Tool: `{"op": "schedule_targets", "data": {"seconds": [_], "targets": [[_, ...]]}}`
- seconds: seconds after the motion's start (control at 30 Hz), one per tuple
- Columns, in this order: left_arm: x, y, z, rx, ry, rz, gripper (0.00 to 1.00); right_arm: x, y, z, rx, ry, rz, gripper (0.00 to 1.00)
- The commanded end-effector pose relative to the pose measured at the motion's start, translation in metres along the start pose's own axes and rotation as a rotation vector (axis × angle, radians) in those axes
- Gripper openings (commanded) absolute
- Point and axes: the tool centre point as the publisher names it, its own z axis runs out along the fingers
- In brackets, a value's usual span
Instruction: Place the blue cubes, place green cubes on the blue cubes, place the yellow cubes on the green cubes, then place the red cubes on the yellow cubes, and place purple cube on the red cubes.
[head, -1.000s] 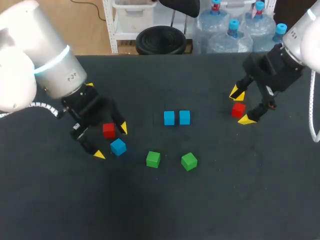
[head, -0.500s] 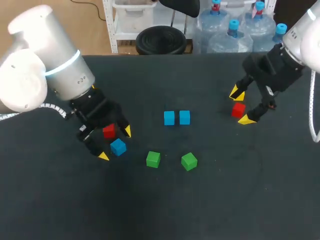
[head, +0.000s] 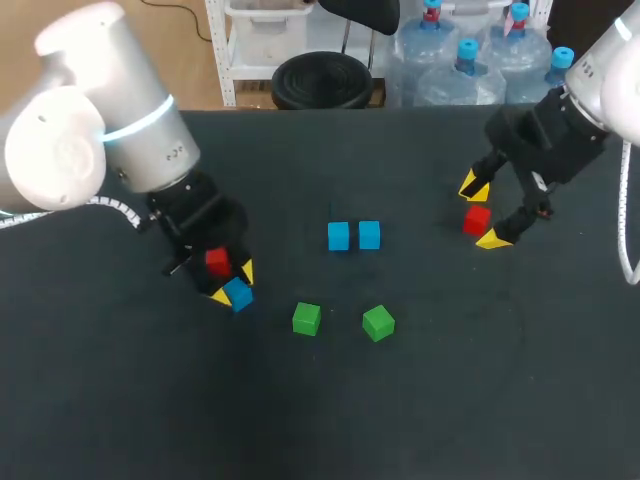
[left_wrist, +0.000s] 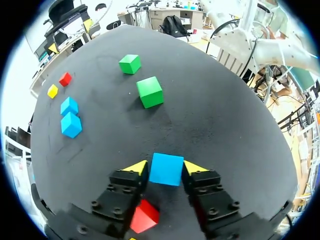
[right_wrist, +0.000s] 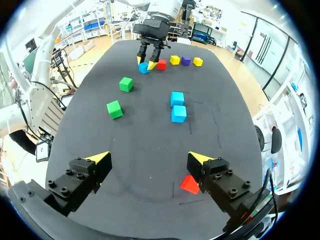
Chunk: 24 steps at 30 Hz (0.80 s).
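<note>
My left gripper (head: 233, 283) is down at the table's left, shut on a loose blue cube (head: 238, 295); in the left wrist view both yellow tips press the sides of this blue cube (left_wrist: 166, 169). A red cube (head: 217, 261) lies just behind those fingers. Two blue cubes (head: 339, 236) sit side by side mid-table, with two green cubes (head: 306, 319) (head: 378, 323) nearer the front. My right gripper (head: 481, 212) stands open around a second red cube (head: 477, 219), which lies by one finger (right_wrist: 202, 160). Two yellow cubes (right_wrist: 175, 60) and a purple cube (right_wrist: 186, 60) lie beyond the left gripper.
The table (head: 450, 400) is a dark mat. My left arm (head: 120, 140) hides the far left part of it in the head view, where the yellow and purple cubes lie.
The left arm shifted right and its fingers closed from wide open onto the loose blue cube. The right arm and the other cubes have not moved.
</note>
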Motion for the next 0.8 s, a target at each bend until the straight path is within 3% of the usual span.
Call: {"op": "schedule_targets", "data": {"seconds": [0.03, 0.13, 0.43, 0.8], "targets": [[-0.001, 0.002, 0.001, 0.011, 0.006, -0.002, 0.2, 0.0, -0.001, 0.001, -0.001, -0.002, -0.001, 1.0], [-0.005, 0.002, -0.002, 0.014, 0.009, -0.004, 0.0, 0.0, -0.001, 0.001, -0.001, -0.002, -0.001, 1.0], [-0.021, 0.01, -0.018, 0.002, 0.016, -0.1, 0.0, 0.0, -0.001, 0.001, -0.001, -0.002, -0.001, 1.0], [-0.04, 0.051, -0.035, -0.104, 0.025, -0.356, 0.0, 0.0, -0.001, 0.001, -0.001, -0.002, -0.001, 1.0]]}}
